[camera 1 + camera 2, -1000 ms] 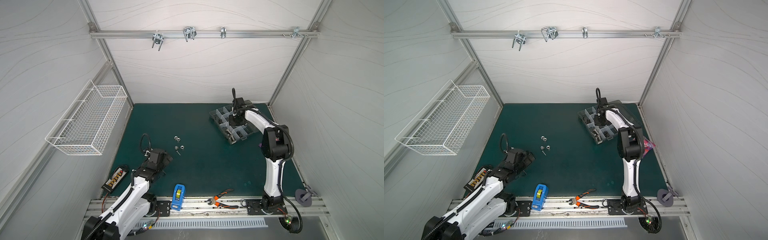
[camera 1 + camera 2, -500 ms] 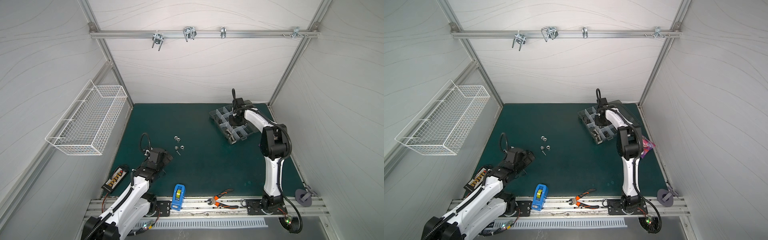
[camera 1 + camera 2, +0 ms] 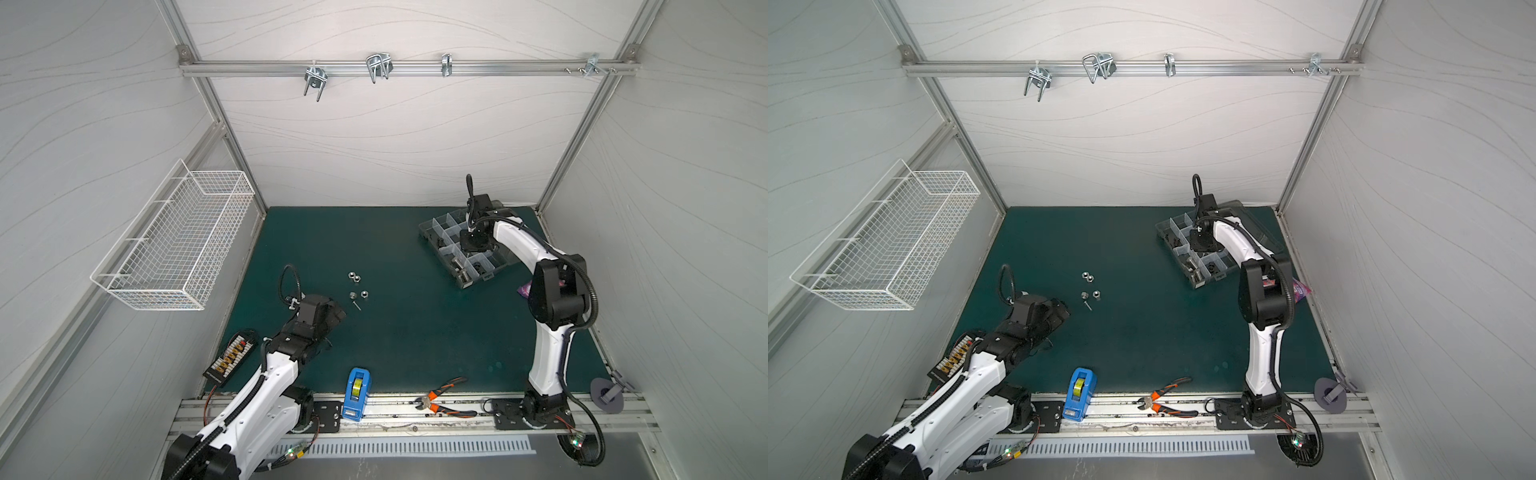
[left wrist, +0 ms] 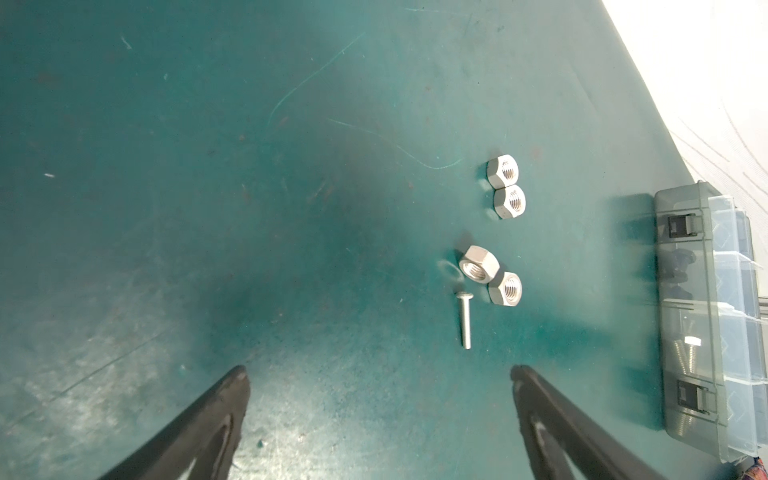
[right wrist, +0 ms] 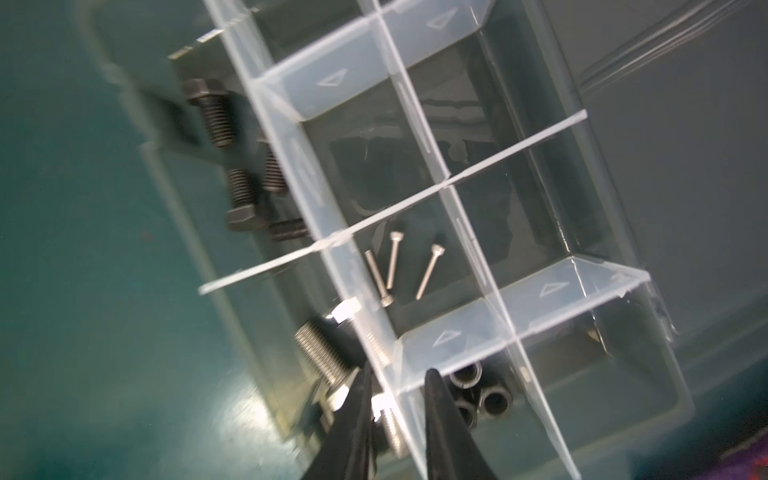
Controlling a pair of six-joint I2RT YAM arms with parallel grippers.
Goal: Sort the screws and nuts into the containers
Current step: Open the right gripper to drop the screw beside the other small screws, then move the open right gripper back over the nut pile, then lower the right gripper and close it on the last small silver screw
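Note:
Several silver nuts [image 4: 478, 264] and one thin silver screw [image 4: 465, 320] lie loose on the green mat, seen in both top views [image 3: 352, 295] [image 3: 1084, 295]. My left gripper [image 4: 378, 374] stands wide open just short of that screw [image 3: 356, 305], holding nothing. The grey organizer box [image 3: 428, 230] sits at the back right. Above its containers hangs my right gripper [image 5: 399, 372], jaws a narrow gap apart and empty. One compartment holds thin silver screws [image 5: 392, 266]; others hold black bolts [image 5: 220, 120], silver hex bolts [image 5: 320, 353] and dark nuts [image 5: 494, 401].
A white wire basket [image 3: 178, 245] hangs on the left wall. A blue tape dispenser [image 3: 355, 392] and orange-handled pliers [image 3: 442, 401] lie at the front rail. A connector strip [image 3: 230, 359] sits front left, and a purple packet [image 3: 524, 286] lies beside the right arm.
The right gripper's jaws have parted a little over the organizer box. The left arm and the loose nuts have not moved.

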